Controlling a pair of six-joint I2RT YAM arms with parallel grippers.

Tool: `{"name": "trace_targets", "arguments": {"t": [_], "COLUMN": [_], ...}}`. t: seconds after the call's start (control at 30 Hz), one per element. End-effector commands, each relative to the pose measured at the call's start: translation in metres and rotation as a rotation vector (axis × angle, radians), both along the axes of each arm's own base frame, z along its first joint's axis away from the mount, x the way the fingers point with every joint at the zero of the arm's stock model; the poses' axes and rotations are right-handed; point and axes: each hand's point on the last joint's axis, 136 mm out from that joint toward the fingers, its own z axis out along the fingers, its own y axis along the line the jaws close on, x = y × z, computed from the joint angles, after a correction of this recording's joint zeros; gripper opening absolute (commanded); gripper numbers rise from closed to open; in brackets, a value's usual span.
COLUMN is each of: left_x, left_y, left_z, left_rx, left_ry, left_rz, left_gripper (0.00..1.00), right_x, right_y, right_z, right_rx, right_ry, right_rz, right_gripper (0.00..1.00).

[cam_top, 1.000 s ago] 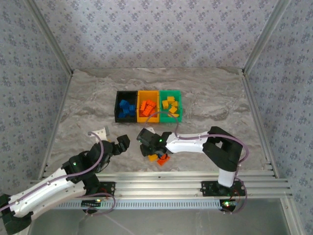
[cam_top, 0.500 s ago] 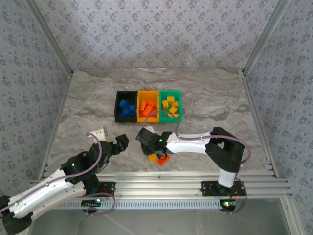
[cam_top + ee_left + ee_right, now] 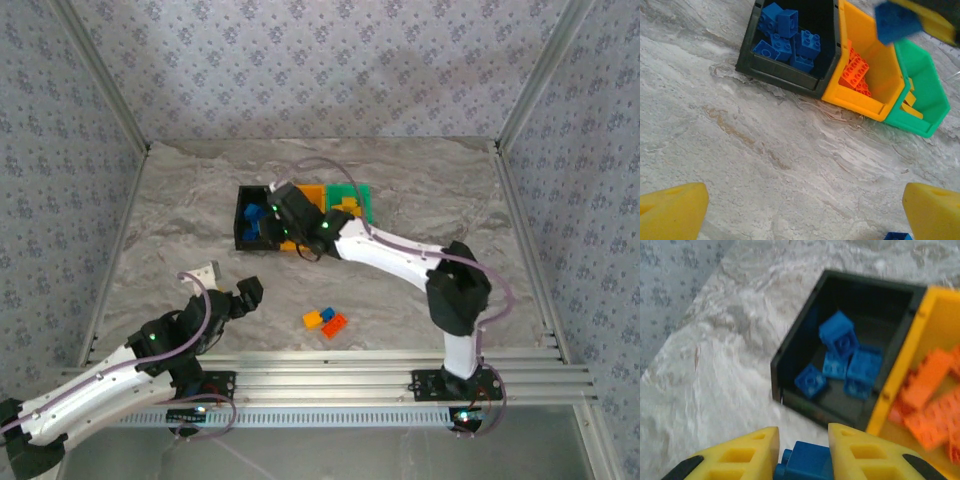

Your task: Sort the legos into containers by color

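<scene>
Left gripper [image 3: 800, 215]: low over the table [image 3: 740, 150] at near left, fingers wide apart, nothing between them.

Loose bricks [image 3: 326, 318]: three (yellow-orange, blue, orange-red), clumped near the front of the table, unsorted.

Right gripper [image 3: 803, 437]: reaches out past the clump, clamped on a blue brick [image 3: 807, 462], and hangs over the near end of the bin row. In the top view it sits about over the wall shared by the black bin [image 3: 242, 225] and the orange-yellow bin [image 3: 880, 65]. The green bin [image 3: 925, 70] is at the right end.

Brick attitude: it lies across the gap, finger to finger, two studs showing at its left. The long axis seems crosswise to the fingers, but the frame edge cuts off much of it. Not certain.

Risk: a release here may land the brick on the shared wall and tip it in among the orange-red bricks [image 3: 930, 385]. It could also fall short, onto the table. Likely cause: offset toward the orange-yellow side. The blue bricks [image 3: 842, 357] lie left of that wall, so a shift left looks needed before opening.
</scene>
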Motion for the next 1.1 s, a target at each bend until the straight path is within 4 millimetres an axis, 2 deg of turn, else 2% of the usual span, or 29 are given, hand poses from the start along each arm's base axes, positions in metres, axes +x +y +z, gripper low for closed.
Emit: {"name": "trace_targets", "arguments": {"t": [0.0,0.13,0.17,0.2,0.27,0.3,0.43,0.53,0.63,0.7,0.8,0.97,1.07], "left_x": [-0.002,-0.002,-0.003,-0.003,-0.003,-0.003,-0.002,-0.001,-0.001,-0.003,-0.009,-0.03,-0.043], "left_y": [-0.004,-0.006,-0.006,-0.006,-0.008,-0.009,-0.016,-0.026,-0.042,-0.06,-0.09,-0.135,-0.151], "left_z": [-0.002,0.001,0.001,0.002,0.002,0.002,0.003,0.005,0.005,0.004,-0.006,-0.039,-0.054], "left_rx": [-0.012,-0.007,-0.002,0.0,0.006,0.008,0.027,0.052,0.08,0.098,0.143,0.219,0.278], "left_ry": [0.016,0.017,0.019,0.019,0.022,0.022,0.022,0.025,0.037,0.045,0.09,0.213,0.237], "left_rz": [-0.013,-0.026,-0.03,-0.033,-0.041,-0.048,-0.083,-0.127,-0.201,-0.299,-0.46,-0.731,-0.837], "left_gripper": [0.99,0.99,1.0,1.0,0.99,0.99,0.99,0.99,0.99,1.0,0.99,0.99,0.98], "right_x": [0.022,0.05,0.056,0.061,0.068,0.068,0.06,0.048,0.03,0.017,-0.006,-0.047,-0.066], "right_y": [0.012,0.025,0.027,0.027,0.026,0.025,0.015,-0.007,-0.037,-0.063,-0.1,-0.156,-0.183], "right_z": [-0.025,-0.033,-0.029,-0.025,-0.011,-0.003,0.036,0.06,0.065,0.063,0.042,-0.004,-0.019], "right_rx": [-0.054,-0.027,-0.01,0.004,0.04,0.053,0.09,0.114,0.118,0.143,0.15,0.096,0.081], "right_ry": [0.037,0.063,0.059,0.051,0.032,0.022,-0.03,-0.058,-0.051,-0.028,0.02,0.093,0.113], "right_rz": [0.055,0.053,0.05,0.044,0.036,0.032,0.026,-0.006,-0.04,-0.078,-0.129,-0.191,-0.225], "right_gripper": [0.32,0.35,0.38,0.43,0.59,0.63,0.68,0.7,0.7,0.7,0.71,0.72,0.72]}}
